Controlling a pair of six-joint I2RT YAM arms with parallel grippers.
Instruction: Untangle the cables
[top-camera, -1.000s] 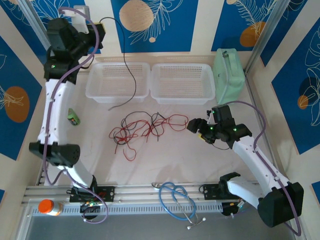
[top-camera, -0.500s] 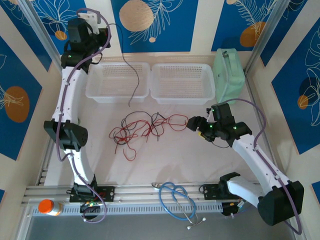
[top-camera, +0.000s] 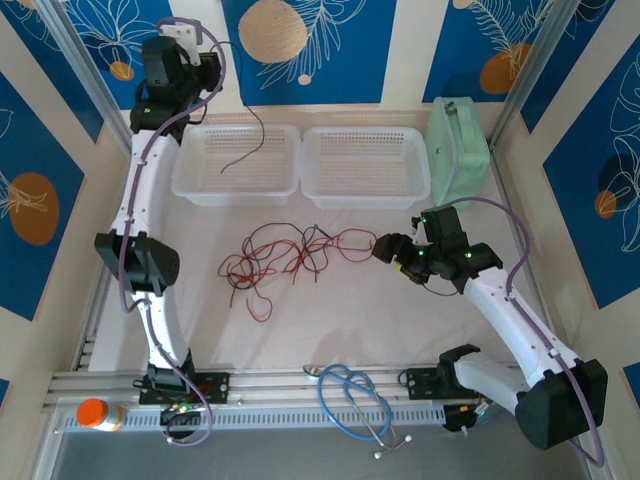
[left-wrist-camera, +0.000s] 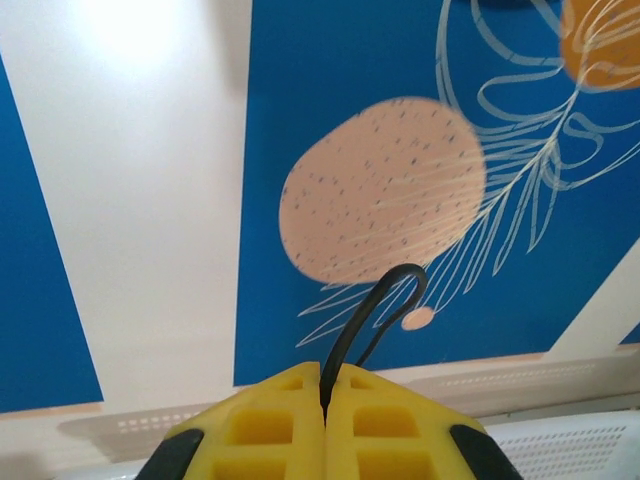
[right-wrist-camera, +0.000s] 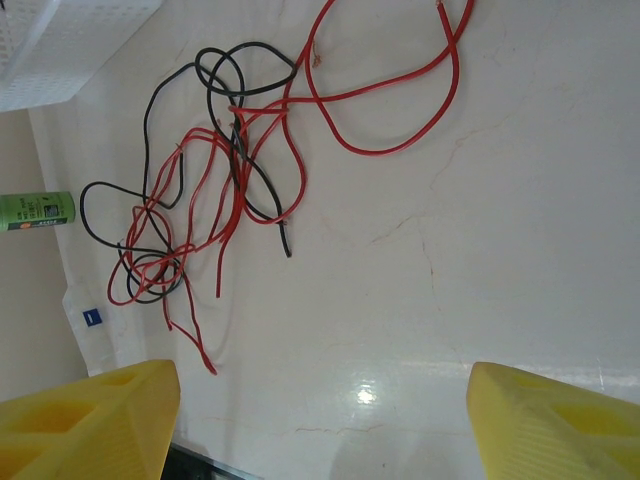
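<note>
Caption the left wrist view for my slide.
Shut left end effector pinching a black cable aloft before a blue patterned wall.

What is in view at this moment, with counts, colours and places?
table: one, white
cables: one tangle, red and black, mid-table
black cable: one, black, hanging from the left gripper over the left basket
baskets: two, white, far side, left basket and right basket
box: one, mint green, far right
tube: one, green, left of the tangle
stethoscope: one, blue, near edge
container: one, orange cap, near left corner
left gripper: yellow fingers, raised far left, shut on the black cable
right gripper: yellow fingers, open, right of the tangle
</note>
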